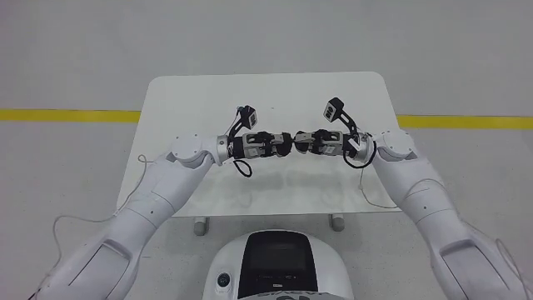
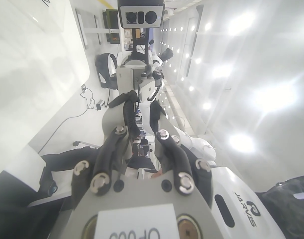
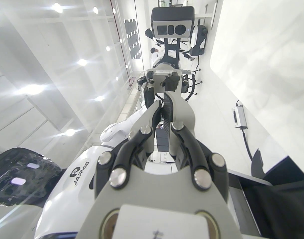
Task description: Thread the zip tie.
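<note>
Table: you have the white table (image 1: 191, 108) in the middle of the top view. A yellow floor line (image 1: 67, 115) shows beyond it toward the left and right edges.
Arms: both run from the lower corners of the top view to a spot over the table's centre, just below mid-frame. There the two gripper tips face each other and all but touch.
Left gripper: the left gripper (image 2: 138, 105) sits at mid-frame in its own wrist view. Its black fingers (image 2: 128, 123) stand a narrow way apart, and you can see background between them.
Right gripper: the right gripper (image 3: 163, 105) sits at the centre of its wrist view. Its ribbed black pads (image 3: 168, 111) lie almost together, with just a thin slit between. You cannot tell whether anything is pinched there.
Zip tie: you cannot tell it from the black pads where the fingertips meet.
Straight ahead: the left wrist view gives you the right arm's camera box (image 2: 141, 11) near the top of the frame. The right wrist view gives you the left arm's camera box (image 3: 173, 22) in the same place.
</note>
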You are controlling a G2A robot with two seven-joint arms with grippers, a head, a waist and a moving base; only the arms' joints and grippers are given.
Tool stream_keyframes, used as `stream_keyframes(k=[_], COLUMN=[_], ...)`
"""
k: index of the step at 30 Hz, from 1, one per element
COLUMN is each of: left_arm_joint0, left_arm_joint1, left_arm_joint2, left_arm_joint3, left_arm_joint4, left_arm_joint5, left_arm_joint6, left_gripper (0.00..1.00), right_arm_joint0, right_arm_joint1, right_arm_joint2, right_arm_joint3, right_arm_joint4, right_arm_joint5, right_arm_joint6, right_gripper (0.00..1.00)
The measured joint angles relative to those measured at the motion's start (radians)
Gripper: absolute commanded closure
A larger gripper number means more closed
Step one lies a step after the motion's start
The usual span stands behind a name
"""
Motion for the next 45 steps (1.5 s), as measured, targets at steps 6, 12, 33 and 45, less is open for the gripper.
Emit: stream_keyframes(k=[6, 12, 33, 45], left_arm_joint0=[-0.001, -0.002, -0.009, -0.011], left_arm_joint1=[-0.001, -0.001, -0.006, -0.006], left_arm_joint2=[0.001, 0.002, 0.010, 0.005], left_arm_joint3=[0.002, 0.005, 0.012, 0.019], left_arm_joint4=[0.001, 0.004, 0.008, 0.002], left_arm_joint5=[0.002, 0.003, 0.008, -0.004], left_arm_joint6=[-0.001, 0.000, -0.002, -0.009], left_gripper=[0.93, 0.93, 1.00, 1.00], right_arm_joint0=[0.003, 0.003, 0.008, 0.006], right_arm_joint1=[-0.001, -0.003, -0.003, -0.001], right_arm_joint2=[-0.006, -0.006, -0.005, 0.012], right_arm_joint3=[0.003, 0.003, 0.005, 0.015], right_arm_joint4=[-0.011, -0.005, -0.005, 0.017], right_arm_joint5=[0.007, 0.002, 0.004, 0.009], right_arm_joint6=[-0.008, -0.008, 0.006, 0.006], right_gripper=[1.00, 1.00, 1.00, 0.00])
